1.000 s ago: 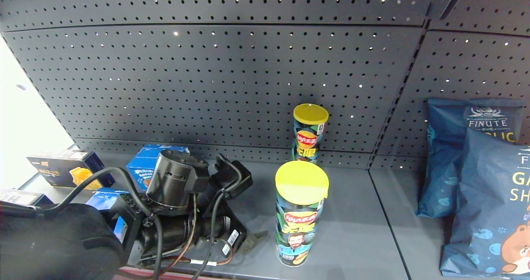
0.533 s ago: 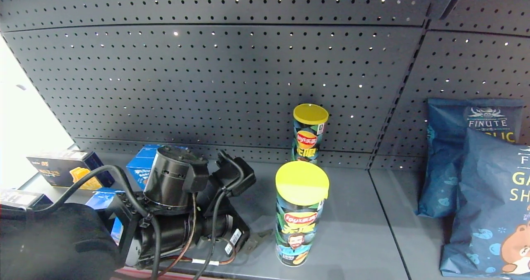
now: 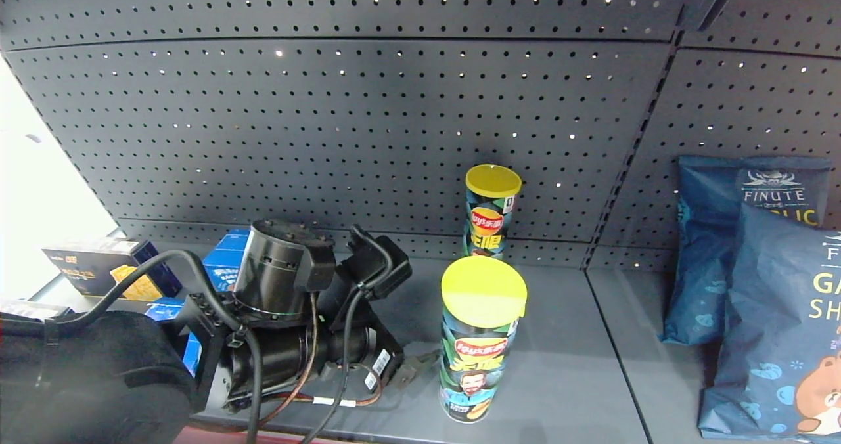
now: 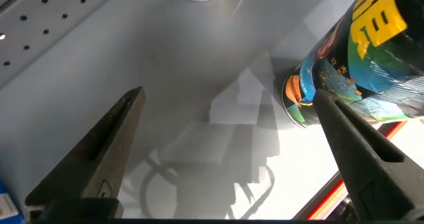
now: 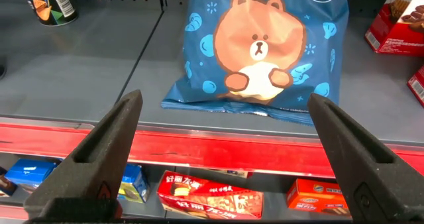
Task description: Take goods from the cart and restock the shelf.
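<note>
The front can (image 3: 483,345) is being stood upright on the grey shelf (image 3: 571,372), near its front edge and in line with a second can (image 3: 491,211) that is being kept at the perforated back wall (image 3: 368,142). Over the last second its yellow lid is being carried a little to the right while its foot is hardly being shifted, so a slight lean is being suggested (it is small and hard to be sure of).

The left gripper (image 4: 230,98) is being brought forward and rightward along the shelf toward the can. Its jaws are being held wide apart and nothing is being gripped. In the left wrist view one fingertip (image 4: 326,103) is being shown right at the can's lower wall, though touching cannot be confirmed.

This is being judged as a nudge or a last straightening of a can already delivered, so this item is being counted as nearly restocked. Tipping is being risked if the push is being applied high.

The right gripper (image 5: 225,99) is being held spread and empty before a bear bag (image 5: 262,48). Blue boxes (image 3: 227,260) are being left behind the left arm.
</note>
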